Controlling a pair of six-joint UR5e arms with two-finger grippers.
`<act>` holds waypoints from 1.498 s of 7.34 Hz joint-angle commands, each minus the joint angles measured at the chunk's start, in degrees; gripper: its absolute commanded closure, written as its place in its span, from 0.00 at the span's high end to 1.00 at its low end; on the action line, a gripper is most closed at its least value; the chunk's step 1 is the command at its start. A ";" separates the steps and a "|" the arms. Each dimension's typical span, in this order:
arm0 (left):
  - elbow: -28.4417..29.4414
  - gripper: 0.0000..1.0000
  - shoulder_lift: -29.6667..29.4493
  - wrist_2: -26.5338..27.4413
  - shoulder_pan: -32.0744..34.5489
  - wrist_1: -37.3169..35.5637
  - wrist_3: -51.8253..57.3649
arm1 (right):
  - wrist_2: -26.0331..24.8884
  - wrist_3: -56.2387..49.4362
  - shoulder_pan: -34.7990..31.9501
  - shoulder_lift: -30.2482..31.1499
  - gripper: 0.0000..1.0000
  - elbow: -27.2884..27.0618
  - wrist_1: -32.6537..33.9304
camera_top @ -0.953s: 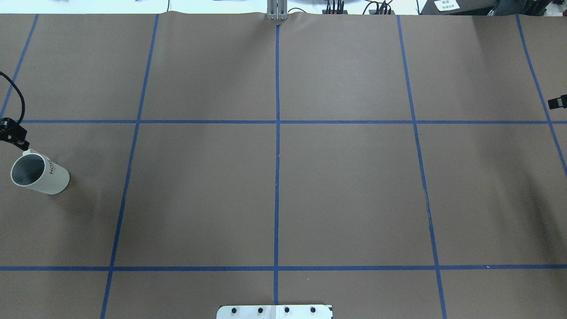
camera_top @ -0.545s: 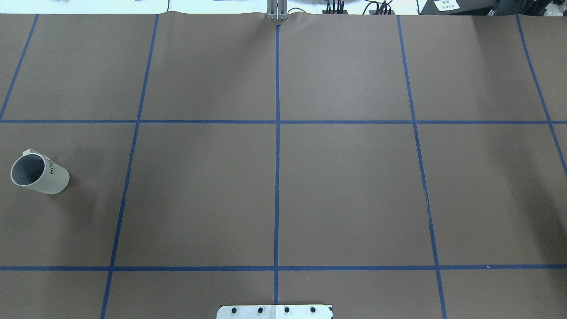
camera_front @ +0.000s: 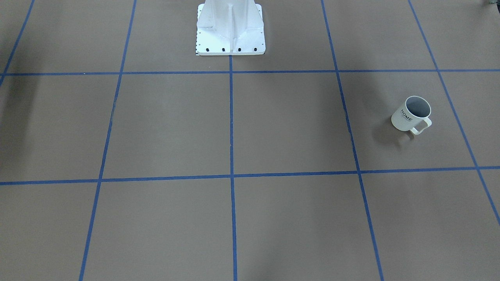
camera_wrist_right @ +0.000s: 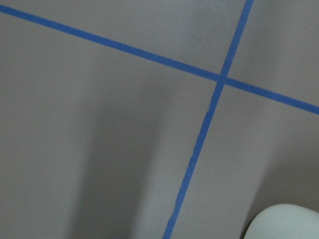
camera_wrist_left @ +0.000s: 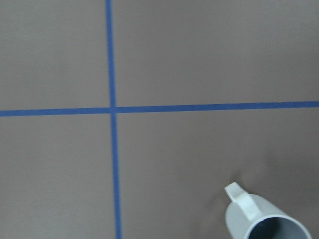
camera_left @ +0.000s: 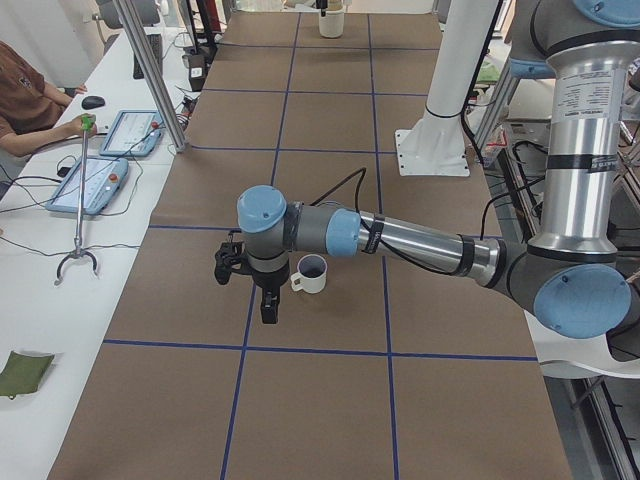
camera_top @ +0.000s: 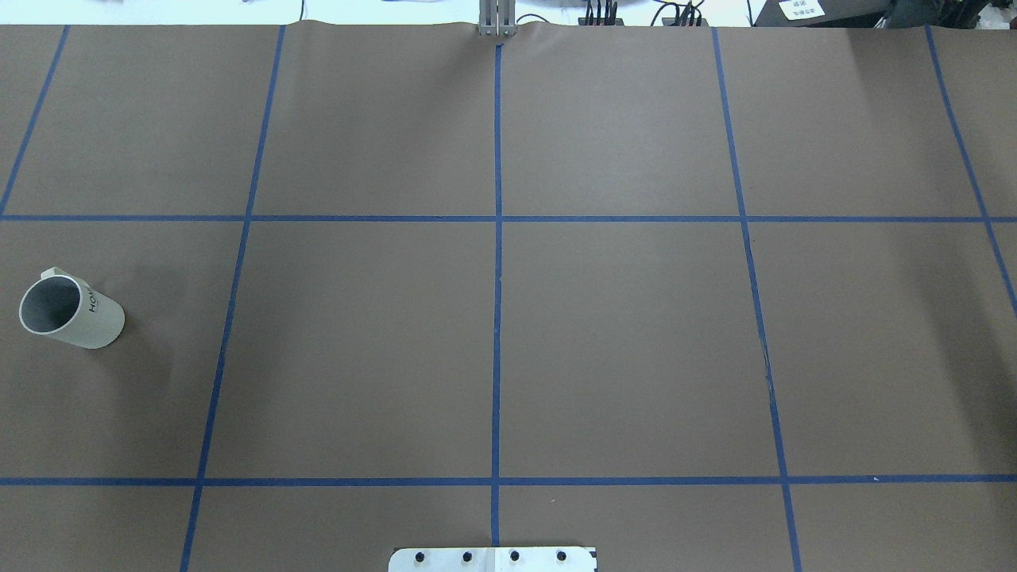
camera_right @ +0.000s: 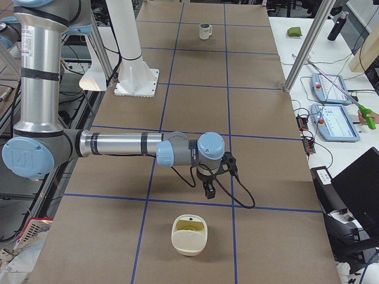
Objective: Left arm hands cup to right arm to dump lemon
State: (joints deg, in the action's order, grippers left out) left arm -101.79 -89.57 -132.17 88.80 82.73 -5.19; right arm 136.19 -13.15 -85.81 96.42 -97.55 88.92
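The white "HOME" cup stands upright near the table's left end, its grey inside looking empty in the front view. It also shows in the left wrist view. My left gripper shows only in the exterior left view, pointing down just beside the cup, apart from it; I cannot tell whether it is open. My right gripper shows in the exterior right view and at the top edge of the exterior left view, above the table near a cream container; I cannot tell its state. A yellow-green round thing, seemingly the lemon, lies inside that container.
The white robot base stands at the table's middle back edge. Blue tape lines grid the brown table. A side table with tablets and an operator runs along the far side. The container's rim shows in the right wrist view.
One second ago parts of both grippers showed at the overhead view's left and right edges; both have since moved out of it. The cup has not moved.
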 commanded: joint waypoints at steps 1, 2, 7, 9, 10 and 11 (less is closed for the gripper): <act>0.89 1.00 1.14 -0.01 0.76 0.14 0.10 | 0.21 -1.27 -0.41 0.61 1.00 -0.70 1.79; 0.89 1.00 1.06 -0.19 0.76 0.32 0.01 | -0.31 -0.39 -0.41 0.52 1.00 -1.40 1.61; 0.62 1.00 3.34 -1.77 0.68 2.07 0.45 | -0.23 5.50 -0.41 -0.27 1.00 -3.43 1.26; 0.62 1.00 3.35 -2.38 0.59 2.08 -0.08 | -0.32 5.50 -0.41 -0.36 1.00 -3.78 1.17; 0.71 1.00 3.17 -2.30 0.59 2.08 -0.08 | -0.58 5.50 -0.41 -0.36 1.00 -3.78 1.17; 1.15 1.00 3.17 -2.21 0.59 2.08 0.01 | -0.40 5.50 -0.41 -0.44 1.00 -4.04 1.17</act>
State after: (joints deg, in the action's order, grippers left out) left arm -101.01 -86.36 -134.43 89.39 84.80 -5.20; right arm 135.75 -7.66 -86.22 96.04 -101.36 90.09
